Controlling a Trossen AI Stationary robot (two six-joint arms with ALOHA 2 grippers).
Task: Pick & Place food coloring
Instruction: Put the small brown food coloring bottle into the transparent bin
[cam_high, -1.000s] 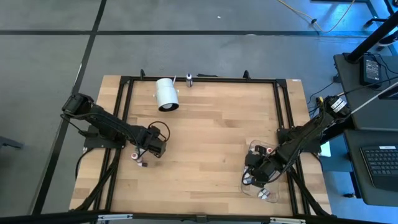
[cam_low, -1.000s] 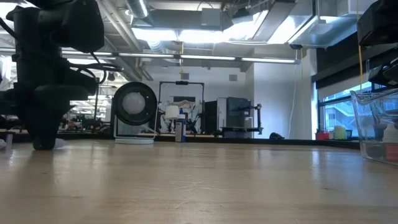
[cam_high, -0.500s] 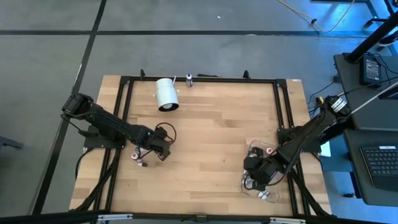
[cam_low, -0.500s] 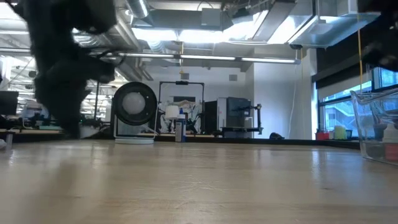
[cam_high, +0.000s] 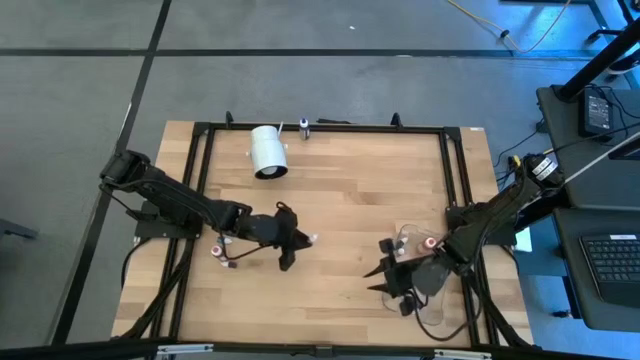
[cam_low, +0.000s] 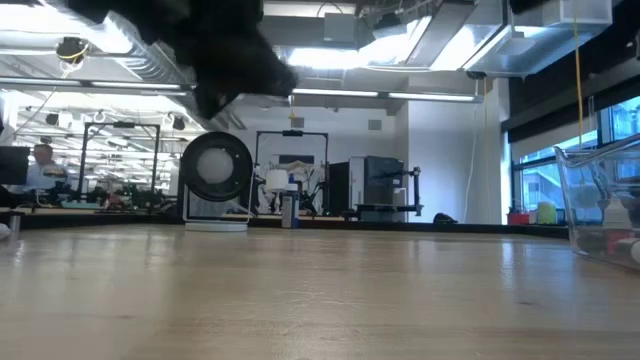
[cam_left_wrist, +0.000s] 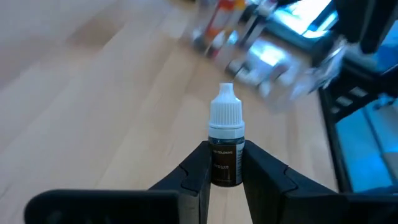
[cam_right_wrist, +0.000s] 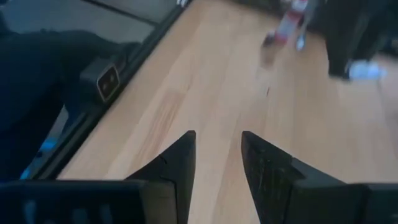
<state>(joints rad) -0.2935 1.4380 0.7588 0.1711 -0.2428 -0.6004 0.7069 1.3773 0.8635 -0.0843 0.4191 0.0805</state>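
Observation:
My left gripper (cam_left_wrist: 225, 152) is shut on a tiny dark food coloring bottle (cam_left_wrist: 225, 134) with a white cap (cam_left_wrist: 224, 109). In the high view this gripper (cam_high: 300, 240) hangs over the table's middle left. My right gripper (cam_right_wrist: 217, 140) is open with nothing between its fingers. It hovers (cam_high: 378, 280) just left of a clear plastic container (cam_high: 430, 285) that holds more food coloring bottles (cam_high: 432, 241). Two more bottles (cam_high: 218, 250) lie on the table behind the left gripper. My left gripper pinches the bottle's dark body (cam_left_wrist: 225, 171) between its two fingers, on two opposite sides below the white cap. The fingers slant down toward the table's right, and the bottle lies along them with its cap pointing away from the wrist. The bottle is lifted clear of the table.
A large white cylinder (cam_high: 267, 150) lies on its side at the table's far left. A small bottle (cam_high: 304, 127) stands at the far edge. Bare wood lies between the two grippers. A black frame (cam_high: 320, 128) runs round the table's edges.
My left gripper has risen from the table's left part with the bottle, gone toward the table's right and tipped from pointing down to slanting. My right gripper has risen by the container, tipped up likewise and swung its fingers toward the table's left.

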